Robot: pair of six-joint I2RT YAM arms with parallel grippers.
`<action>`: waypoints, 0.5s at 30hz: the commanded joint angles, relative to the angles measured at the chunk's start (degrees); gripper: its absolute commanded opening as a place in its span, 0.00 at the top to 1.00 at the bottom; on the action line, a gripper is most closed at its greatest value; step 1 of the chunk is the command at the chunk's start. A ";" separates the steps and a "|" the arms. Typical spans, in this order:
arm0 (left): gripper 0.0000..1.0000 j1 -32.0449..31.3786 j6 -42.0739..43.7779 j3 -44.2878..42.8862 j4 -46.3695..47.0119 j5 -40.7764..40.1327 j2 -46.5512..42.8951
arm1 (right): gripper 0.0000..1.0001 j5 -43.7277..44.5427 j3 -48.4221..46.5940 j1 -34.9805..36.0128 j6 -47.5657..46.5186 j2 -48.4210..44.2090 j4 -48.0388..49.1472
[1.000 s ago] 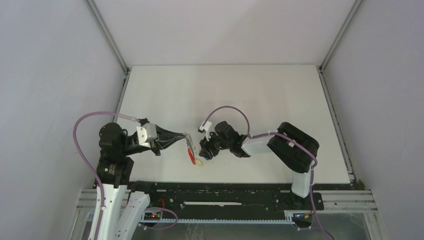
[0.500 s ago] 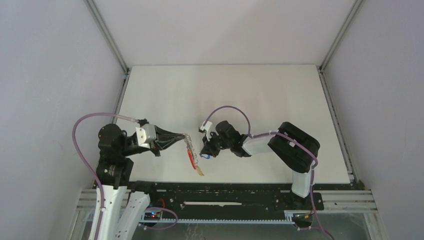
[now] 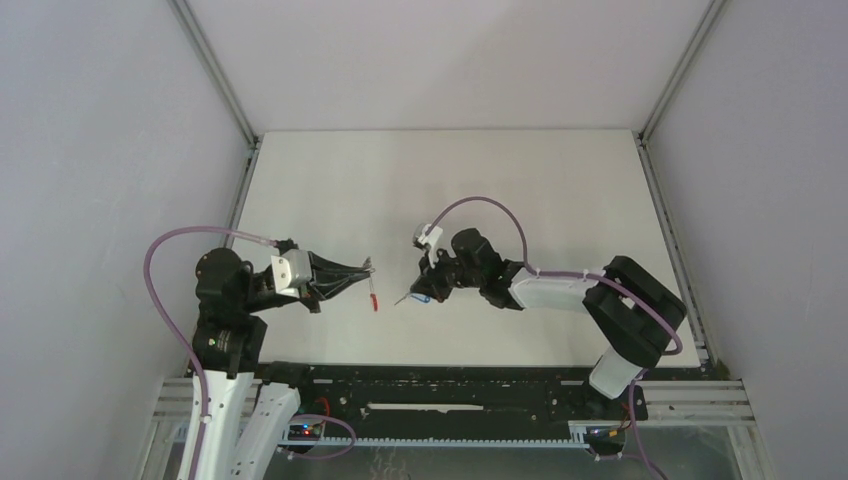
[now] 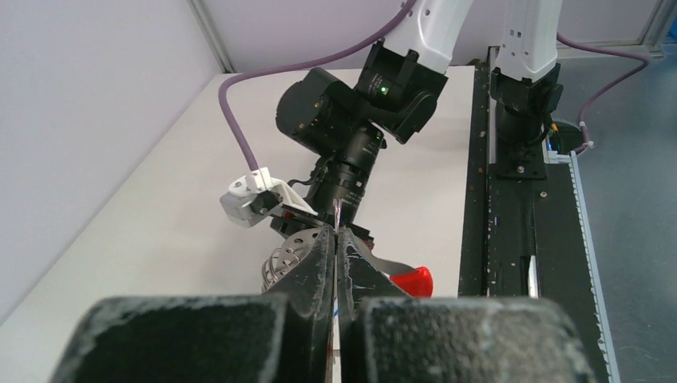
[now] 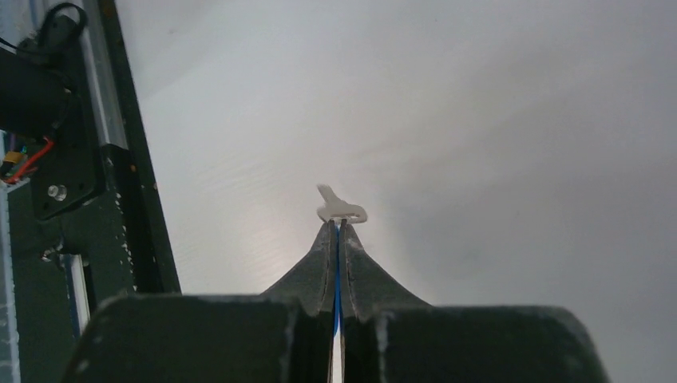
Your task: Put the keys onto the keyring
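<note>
While our left pincer (image 4: pixel 335 239) clamps the keyring (image 4: pixel 289 251), our right pincer (image 5: pixel 338 227) pinches the blue key (image 5: pixel 342 211). Both hang above the tabletop (image 3: pixel 500 190), so we can thread the key on freely.

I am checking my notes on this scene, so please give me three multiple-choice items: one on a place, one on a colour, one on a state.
1. Where is the keyring?
A. lying loose, held by nothing
B. in the left gripper
C. in the right gripper

2. What colour is the tag between the right gripper's fingers?
A. green
B. red
C. blue

3. In what state is the right gripper?
A. shut on a key
B. wide open
C. out of every view

Answers:
1 B: in the left wrist view, the left gripper's fingers are clamped on the grey metal next to the red band.
2 C: the right wrist view shows a thin blue strip in the slit between the fingers.
3 A: the fingers meet, and the key sticks out at their tips.
</note>
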State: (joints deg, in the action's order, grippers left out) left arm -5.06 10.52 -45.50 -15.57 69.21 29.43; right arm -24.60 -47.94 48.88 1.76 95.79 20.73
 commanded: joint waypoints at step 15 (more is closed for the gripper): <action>1.00 0.49 -1.09 -1.26 1.81 1.73 -0.91 | 0.35 13.06 8.22 -0.62 7.06 -8.89 -6.49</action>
State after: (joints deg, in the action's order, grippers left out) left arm -5.06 10.50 -45.50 -15.57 69.78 29.30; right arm -13.87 -39.24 48.18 9.39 94.15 15.90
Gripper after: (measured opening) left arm 0.009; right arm 0.502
